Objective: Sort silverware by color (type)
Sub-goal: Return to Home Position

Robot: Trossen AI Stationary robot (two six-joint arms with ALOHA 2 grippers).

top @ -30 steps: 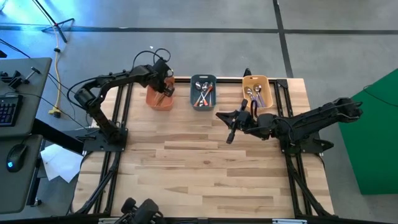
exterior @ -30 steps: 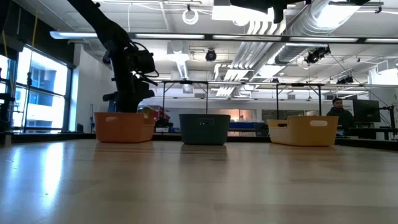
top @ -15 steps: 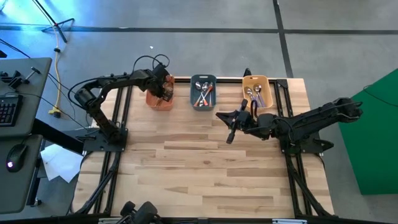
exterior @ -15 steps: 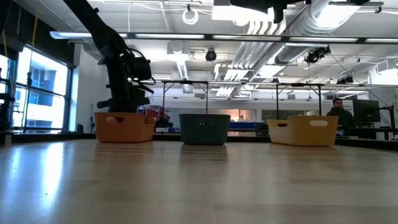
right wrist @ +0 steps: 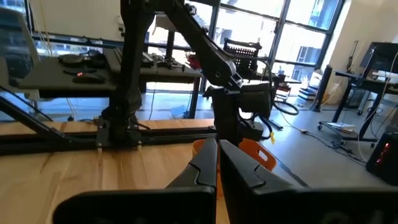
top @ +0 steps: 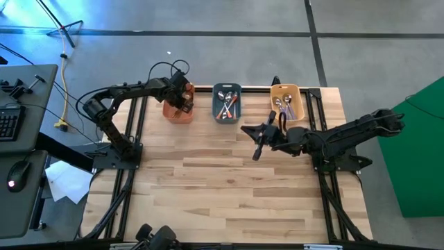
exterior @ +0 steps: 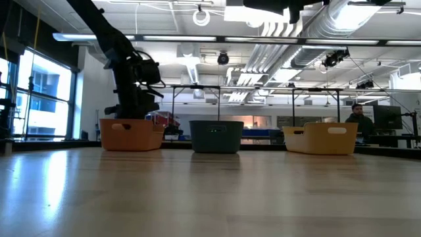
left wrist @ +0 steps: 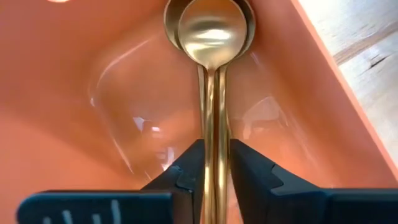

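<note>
From above, three trays stand in a row along the far edge of the wooden table (top: 222,194), in the upper middle of the frame. The left gripper (top: 182,103) is down in the orange tray (top: 179,117) at the left end of the row. The slate-blue tray (top: 216,104) in the middle holds the spoons with orange-red handles (top: 227,105). The yellow tray (top: 300,105) on the right holds the lavender-handled spoons (top: 286,105). The right gripper (top: 257,147) hangs over bare wood just below the gap between the blue and yellow trays.

At table height the three trays stand apart along the far edge. The left arm (exterior: 131,72) reaches down behind the orange tray's wall, upper left of the frame. A person (exterior: 358,115) shows at the far right of the room.

The left wrist camera looks into the orange tray (left wrist: 74,74). Two gold spoons (left wrist: 211,31) lie nested, their bowls at the top centre. Their handles run down between the left gripper's fingers (left wrist: 186,177), which sit narrow and close against them on both sides.

The right wrist camera shows the right gripper's fingers (right wrist: 202,168) nearly together at the bottom centre, with nothing between them. Beyond them the left arm stands over the orange tray.
</note>
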